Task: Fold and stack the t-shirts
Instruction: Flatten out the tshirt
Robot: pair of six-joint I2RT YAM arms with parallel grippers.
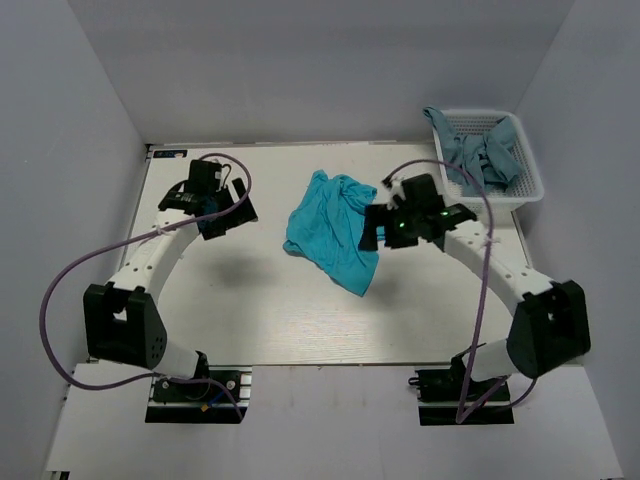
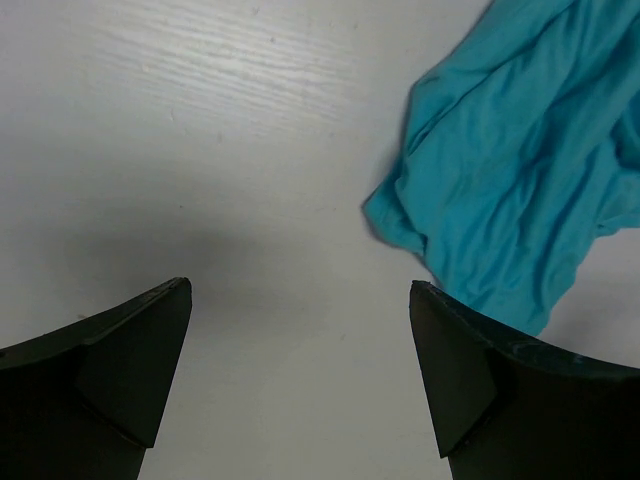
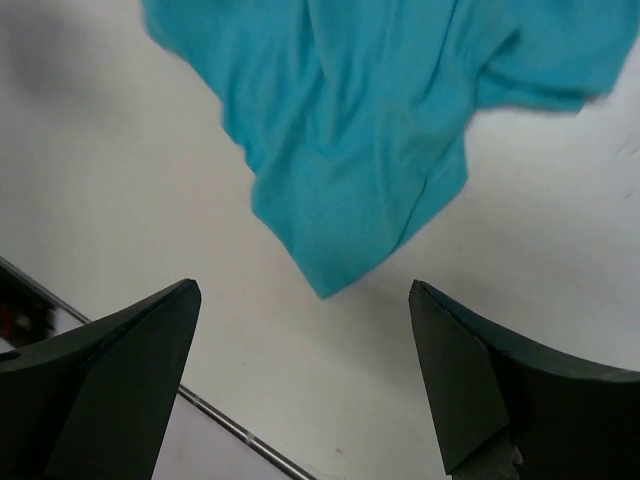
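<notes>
**Both grippers spread and empty beside an unfolded turquoise shirt**

The left gripper (image 2: pixel 300 288) holds its two black fingers (image 2: pixel 120 370) wide apart, with only the bare white table (image 1: pixel 260 310) between them. The crumpled edge of the turquoise t-shirt (image 2: pixel 510 170) lies just beyond the right-hand fingertip in the left wrist view and does not touch it.

The right gripper (image 3: pixel 305 289) is likewise spread and carries nothing. In its wrist view a pointed corner of the same shirt lies ahead of the tips, roughly in line with the gap between them.

From the top camera, the turquoise shirt is a rumpled, unfolded heap at the middle of the table, between the two arms. The right gripper sits close against its right edge, while the left gripper is well apart to its left, over bare tabletop.

At the far right corner of the table stands a white lattice basket (image 1: pixel 530 188), with the duller grey-blue t-shirts (image 1: pixel 480 155) bundled loosely inside it.
</notes>
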